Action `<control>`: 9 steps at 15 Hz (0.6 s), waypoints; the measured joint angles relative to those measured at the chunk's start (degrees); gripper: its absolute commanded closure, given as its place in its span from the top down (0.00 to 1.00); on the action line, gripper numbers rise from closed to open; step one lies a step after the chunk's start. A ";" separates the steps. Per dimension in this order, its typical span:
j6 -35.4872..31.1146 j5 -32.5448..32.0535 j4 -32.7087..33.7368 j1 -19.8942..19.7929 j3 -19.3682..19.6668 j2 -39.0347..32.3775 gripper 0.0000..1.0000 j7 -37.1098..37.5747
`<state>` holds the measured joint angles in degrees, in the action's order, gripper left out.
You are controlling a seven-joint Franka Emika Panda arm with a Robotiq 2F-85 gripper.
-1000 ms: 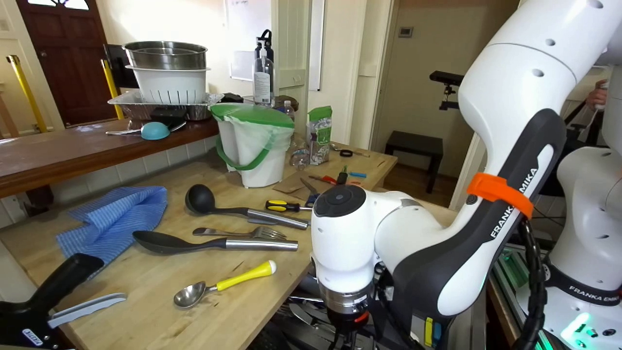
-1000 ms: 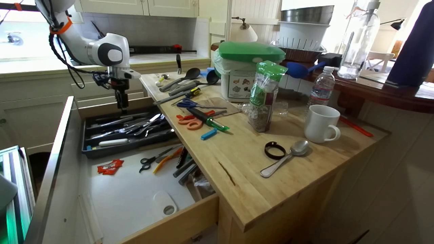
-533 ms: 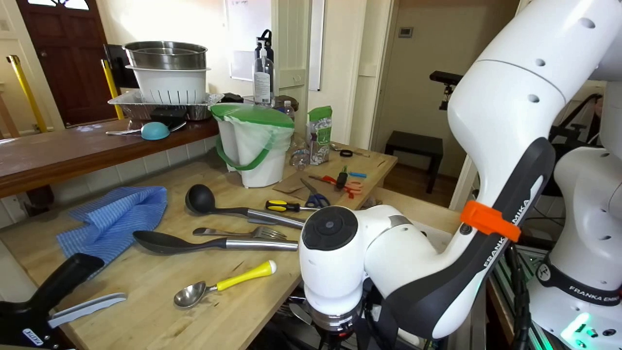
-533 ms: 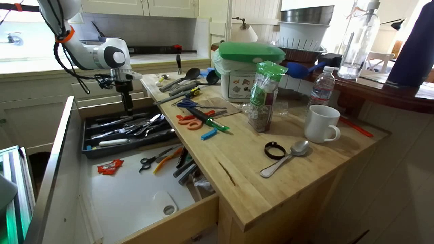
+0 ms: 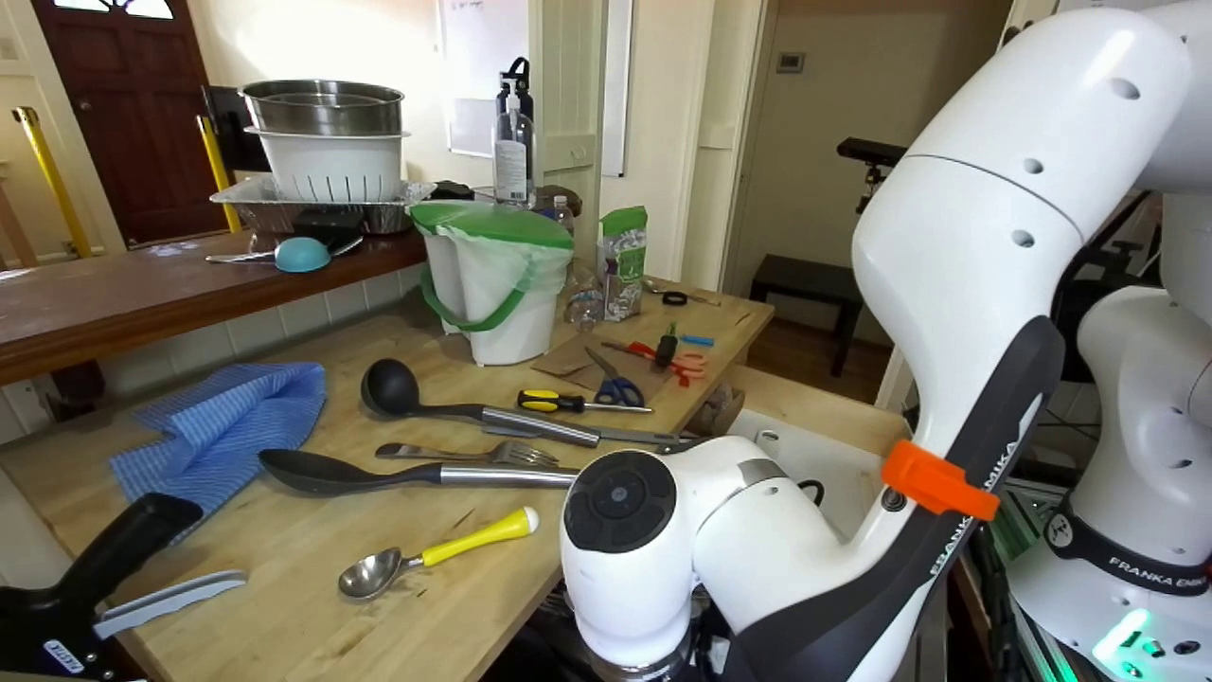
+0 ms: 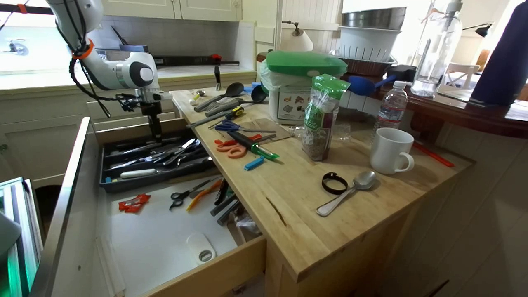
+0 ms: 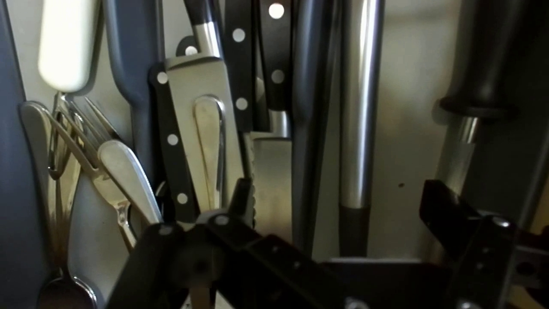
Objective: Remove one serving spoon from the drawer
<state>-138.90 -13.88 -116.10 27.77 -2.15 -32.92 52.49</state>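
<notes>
The drawer (image 6: pixel 218 266) is pulled open, with pale-wood walls and a dark tray of jumbled utensils. My gripper (image 6: pixel 156 139) points down over the far part of that tray. In the wrist view the gripper (image 7: pixel 336 198) is open, and its fingers hold nothing. A silver handle (image 7: pixel 359 107) running into a black section lies between and below the fingers. A long black plastic handle (image 7: pixel 311 107) lies just left of it. No broad oval black head shows in the drawer, so I cannot tell whether either handle belongs to the serving spoon. An exterior view hides the gripper behind the arm.
Knives with riveted handles (image 7: pixel 238 68) and forks (image 7: pixel 103 184) crowd the left of the wrist view. A black-handled rod (image 7: pixel 467 128) lies right. The countertop edge (image 6: pixel 231 181) borders the drawer, bearing a black-headed spoon (image 5: pixel 322 472), a ladle (image 5: pixel 390 388) and a yellow-handled scoop (image 5: pixel 483 538).
The arm has come down toward the tray, and the gripper sits slightly lower and further right in an exterior view. The countertop scissors and screwdriver shaft are uncovered. Nothing was taken hold of.
</notes>
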 measured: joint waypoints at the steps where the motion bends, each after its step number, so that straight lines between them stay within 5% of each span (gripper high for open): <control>1: 0.00 0.00 -0.01 0.02 0.00 -0.15 1.00 0.32; 8: -0.27 1.06 -0.29 -0.82 0.01 -2.53 0.86 1.56; 9: -0.50 1.26 -0.12 -1.12 0.00 -3.27 0.75 1.48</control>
<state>-139.41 -12.62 -116.22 26.65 -2.15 -36.19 53.97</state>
